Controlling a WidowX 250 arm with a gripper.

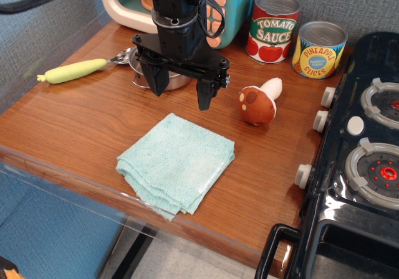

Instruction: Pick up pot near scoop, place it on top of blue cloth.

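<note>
The shiny steel pot (177, 80) sits at the back of the wooden table, mostly hidden behind my gripper. My black gripper (181, 87) hangs in front of it with its two fingers spread wide, one in front of the pot's middle and one at its right front; it holds nothing. The scoop (78, 71) lies just left of the pot, its yellow-green handle pointing left and its silver bowl touching or close to the pot. The pale teal-blue cloth (176, 164) lies folded near the table's front edge, in front of the gripper.
A plush brown-and-white mushroom (259, 103) lies right of the gripper. A tomato sauce can (273, 27) and a pineapple can (318, 50) stand at the back right. A toy stove (368, 142) fills the right side. A teal toy appliance (232, 5) stands behind the arm.
</note>
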